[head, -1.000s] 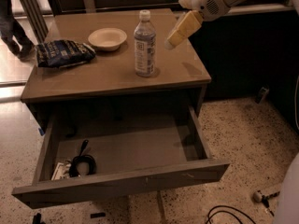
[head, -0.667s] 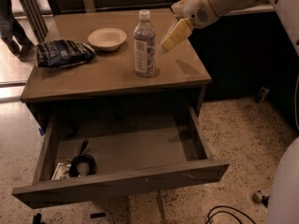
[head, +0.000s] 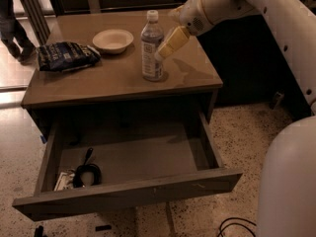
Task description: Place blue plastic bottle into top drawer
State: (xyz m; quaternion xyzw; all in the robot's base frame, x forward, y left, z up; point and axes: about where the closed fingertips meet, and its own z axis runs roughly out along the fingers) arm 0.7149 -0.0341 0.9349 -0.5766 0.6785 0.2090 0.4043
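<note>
The blue plastic bottle (head: 151,46) stands upright on the tabletop, clear bluish with a white cap and pale label. The gripper (head: 168,46) reaches in from the upper right, its yellowish fingers (head: 172,41) close against the bottle's right side at label height. The top drawer (head: 128,169) is pulled wide open below the tabletop, with its flat front panel (head: 129,193) toward the camera.
A cream bowl (head: 112,40) and a dark blue chip bag (head: 66,56) lie on the table's left half. A black coiled object (head: 87,173) lies in the drawer's left front corner. A person's legs (head: 14,23) stand at far left. The robot's white body (head: 289,181) is at lower right.
The gripper has moved left and down from beside the table's right edge to the bottle's right side. The camera view has not shifted. The bottle has not moved.
</note>
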